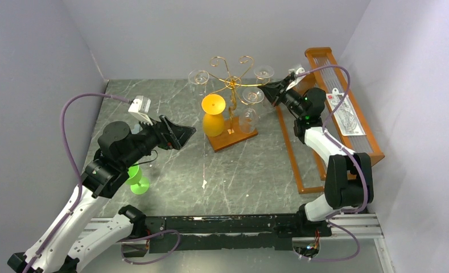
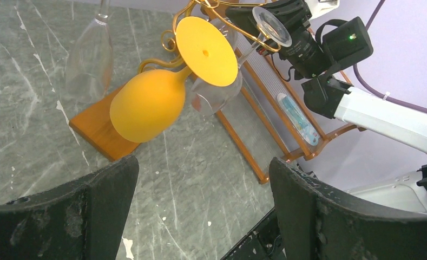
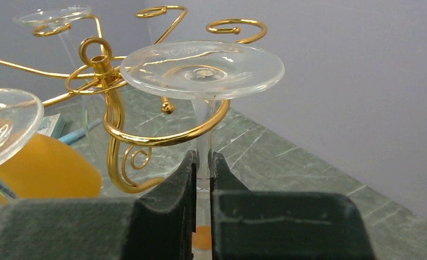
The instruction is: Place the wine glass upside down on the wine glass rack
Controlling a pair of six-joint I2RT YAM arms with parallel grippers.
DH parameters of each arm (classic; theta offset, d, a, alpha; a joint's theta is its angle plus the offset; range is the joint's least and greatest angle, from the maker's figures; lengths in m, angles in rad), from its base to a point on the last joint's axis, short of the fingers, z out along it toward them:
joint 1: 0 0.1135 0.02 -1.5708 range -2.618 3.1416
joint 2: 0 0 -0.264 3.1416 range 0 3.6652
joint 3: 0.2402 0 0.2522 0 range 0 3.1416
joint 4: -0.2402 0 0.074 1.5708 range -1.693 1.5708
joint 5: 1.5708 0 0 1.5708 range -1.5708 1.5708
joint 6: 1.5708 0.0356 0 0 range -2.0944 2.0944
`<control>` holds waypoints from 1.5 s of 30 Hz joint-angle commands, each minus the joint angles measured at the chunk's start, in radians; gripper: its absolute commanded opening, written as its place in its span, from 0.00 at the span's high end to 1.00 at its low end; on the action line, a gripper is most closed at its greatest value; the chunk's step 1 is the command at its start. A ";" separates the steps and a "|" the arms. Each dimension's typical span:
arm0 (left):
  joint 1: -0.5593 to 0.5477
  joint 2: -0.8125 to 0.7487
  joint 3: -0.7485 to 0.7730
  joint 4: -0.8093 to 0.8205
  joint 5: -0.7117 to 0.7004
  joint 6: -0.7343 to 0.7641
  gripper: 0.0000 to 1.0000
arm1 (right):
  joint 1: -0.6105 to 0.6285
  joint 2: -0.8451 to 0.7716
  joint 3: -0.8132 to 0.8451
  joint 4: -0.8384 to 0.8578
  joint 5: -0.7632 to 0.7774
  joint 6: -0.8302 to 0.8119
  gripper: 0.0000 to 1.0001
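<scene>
The gold wire wine glass rack point(image 1: 231, 80) stands on its brown wooden base point(image 1: 234, 138) at the table's centre back. My right gripper point(image 1: 267, 91) is shut on the stem of a clear wine glass point(image 1: 252, 96) that hangs upside down. In the right wrist view its foot point(image 3: 202, 62) sits over a curled gold arm point(image 3: 162, 138), and my gripper point(image 3: 203, 157) pinches the stem just below. The glass's foot is out of the left wrist view point(image 2: 272, 26). My left gripper point(image 1: 190, 132) is open and empty, well left of the rack, with bare table between its fingers point(image 2: 203, 165).
An orange glass point(image 1: 213, 115) hangs upside down on the rack's near side. Two more clear glasses point(image 1: 198, 77) point(image 1: 263, 72) hang on other arms. A green glass point(image 1: 138, 181) stands under my left arm. An orange wooden slatted shelf point(image 1: 336, 114) lies at the right.
</scene>
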 commanded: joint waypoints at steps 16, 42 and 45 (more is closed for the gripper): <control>-0.004 -0.011 0.068 -0.077 -0.065 0.051 0.04 | 0.004 -0.093 -0.038 -0.112 0.046 -0.068 0.41; -0.003 0.064 0.259 -0.705 -0.532 0.109 0.13 | 0.010 -0.589 0.055 -0.949 0.518 0.056 0.31; -0.003 0.071 0.248 -0.728 -0.623 0.122 0.19 | 0.010 -0.642 0.103 -1.074 0.499 0.108 0.31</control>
